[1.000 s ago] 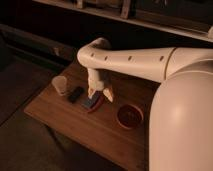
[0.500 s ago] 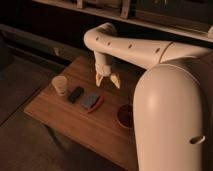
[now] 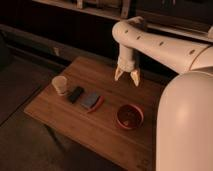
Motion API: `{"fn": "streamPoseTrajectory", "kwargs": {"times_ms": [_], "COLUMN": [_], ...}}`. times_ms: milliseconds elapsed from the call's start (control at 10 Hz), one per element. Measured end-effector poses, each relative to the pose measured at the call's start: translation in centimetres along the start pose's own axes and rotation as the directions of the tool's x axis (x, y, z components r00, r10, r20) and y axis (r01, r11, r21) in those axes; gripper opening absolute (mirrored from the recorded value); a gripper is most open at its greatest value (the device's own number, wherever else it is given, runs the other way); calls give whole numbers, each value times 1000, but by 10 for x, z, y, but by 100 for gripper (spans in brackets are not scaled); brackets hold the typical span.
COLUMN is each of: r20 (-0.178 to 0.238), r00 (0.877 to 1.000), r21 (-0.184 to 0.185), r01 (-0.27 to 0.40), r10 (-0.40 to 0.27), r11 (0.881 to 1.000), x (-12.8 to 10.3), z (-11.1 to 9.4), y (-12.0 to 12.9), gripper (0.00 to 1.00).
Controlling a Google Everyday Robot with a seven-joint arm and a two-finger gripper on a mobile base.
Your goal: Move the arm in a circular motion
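Seen reaching in from the right: a large glossy white robot arm of thick tubular segments with small dark holes (image 3: 160, 45), bent at a rounded elbow on the far side and pointing straight down. At its lower end, the two-finger gripper with pointed cream tips (image 3: 127, 78), hanging in the air above the far right part of a brown wooden table (image 3: 65, 117), touching nothing. Released: fingers (image 3: 118, 75) spread apart, nothing between them. On the table, near the left edge, a small cream paper cup (image 3: 59, 85), upright; just beside it to the right a small black flat object (image 3: 76, 94), then a grey-blue rectangular pack with a red edge (image 3: 91, 101). Nearer and to the right, below the gripper and well apart from it, a round dark red bowl (image 3: 130, 116). Filling the near right corner, a bulky white rounded casing (image 3: 185, 125).
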Motion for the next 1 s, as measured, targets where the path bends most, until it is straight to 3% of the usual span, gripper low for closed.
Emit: {"fn": "streamPoseTrajectory", "kwargs": {"times_ms": [200,500,800,1000], "r20": [0,15,20,22], "r00": [999,1000,996,983], "r21": [1,38,91,130], "r01": [-42,-22,90,177], "r10": [42,22,-92,-181], "r11": [999,999,992,976], "x": [12,43,78,84], "z": [1,4,13,12], "y": [-27,-36,-1,45], "gripper": [65,65,65,65]}}
